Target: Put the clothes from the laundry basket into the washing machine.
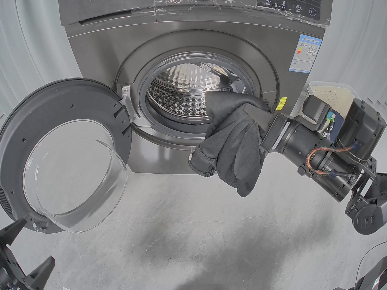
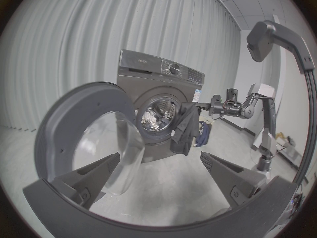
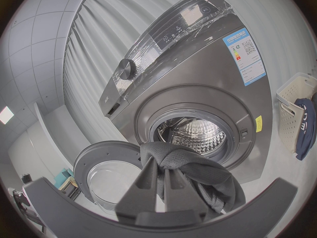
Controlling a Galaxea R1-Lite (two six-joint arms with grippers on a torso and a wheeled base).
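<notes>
**Dark Garment Being Delivered to the Washer's Mouth**

Head view: at centre right of the frame, a dark garment [image 1: 231, 150] is being pinched by the right gripper [image 1: 250, 111], its fingers pressed together on the cloth, just before the open drum [image 1: 183, 89] of the washing machine [image 1: 121, 41]. Most of the fabric is hanging below the rim, outside. The door [image 1: 60, 101] is being shown swung wide at left, the laundry basket [image 1: 336, 95] at right.

Left wrist view: the left gripper [image 2: 158, 156] is being held spread and empty, well apart from the machine.

Right wrist view: a blue garment [image 3: 305, 126] is being shown draped over the basket.

Loading is judged under way. A deeper push is being called for, so the hanging cloth clears the rim before release.
</notes>
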